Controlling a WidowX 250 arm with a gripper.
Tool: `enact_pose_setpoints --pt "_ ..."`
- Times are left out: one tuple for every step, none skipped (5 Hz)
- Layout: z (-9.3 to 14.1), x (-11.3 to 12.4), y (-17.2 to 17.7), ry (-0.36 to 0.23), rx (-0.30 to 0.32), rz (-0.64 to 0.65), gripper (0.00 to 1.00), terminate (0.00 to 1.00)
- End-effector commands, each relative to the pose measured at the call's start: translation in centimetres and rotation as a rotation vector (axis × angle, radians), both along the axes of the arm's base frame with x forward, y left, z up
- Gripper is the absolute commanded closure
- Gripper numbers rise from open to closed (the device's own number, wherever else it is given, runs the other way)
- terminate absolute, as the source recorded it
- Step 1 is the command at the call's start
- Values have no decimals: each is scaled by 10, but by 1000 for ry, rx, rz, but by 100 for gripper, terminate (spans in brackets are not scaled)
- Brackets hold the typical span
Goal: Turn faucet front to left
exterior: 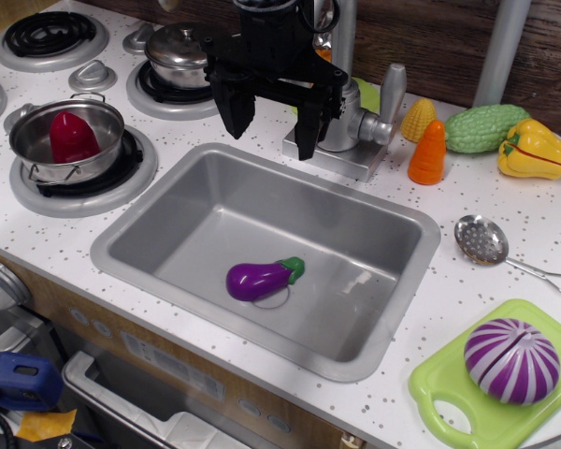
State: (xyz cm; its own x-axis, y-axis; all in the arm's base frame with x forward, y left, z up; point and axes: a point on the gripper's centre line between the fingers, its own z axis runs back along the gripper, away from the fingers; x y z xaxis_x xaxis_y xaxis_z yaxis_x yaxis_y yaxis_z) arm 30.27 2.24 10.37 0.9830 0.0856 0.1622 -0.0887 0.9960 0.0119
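Speckled white tabletop is stretching across the toy kitchen (262,374), with a grey sink (140,248) sunk into its middle. Nearest the camera, at about five o'clock, a striped purple onion (511,359) is sitting on a green cutting board (439,388), and a purple eggplant (262,278) is lying in the sink basin. Farther back, at nine o'clock, a pot (37,150) holding a red piece is resting on a burner, while at three o'clock a slotted spoon (481,238) is lying beside an orange carrot (428,154). Behind the sink's far rim, at about twelve o'clock, the faucet (355,126) is standing on its square base, its flat lever handle pointing up and to the right. The black claw (268,120) is hanging just left of the faucet body with its two fingers spread wide, holding nothing. The faucet is lying at roughly three o'clock from the claw, near its right finger, with its long axis upright, so the coming push likely depends on catching the tall spout pipe.
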Motion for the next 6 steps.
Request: enact_pose_setpoints --pt "0 0 0 0 0 0 0 0" --pt "5 -1 -1 9 7 1 0 0" --pt "5 2 -8 -22 -9 12 0 0" --pt "7 6 -18 -56 -20 8 0 0" --pt "6 14 -34 -112 -27 5 0 0" --pt "7 23 -43 -161 -21 -9 0 0"
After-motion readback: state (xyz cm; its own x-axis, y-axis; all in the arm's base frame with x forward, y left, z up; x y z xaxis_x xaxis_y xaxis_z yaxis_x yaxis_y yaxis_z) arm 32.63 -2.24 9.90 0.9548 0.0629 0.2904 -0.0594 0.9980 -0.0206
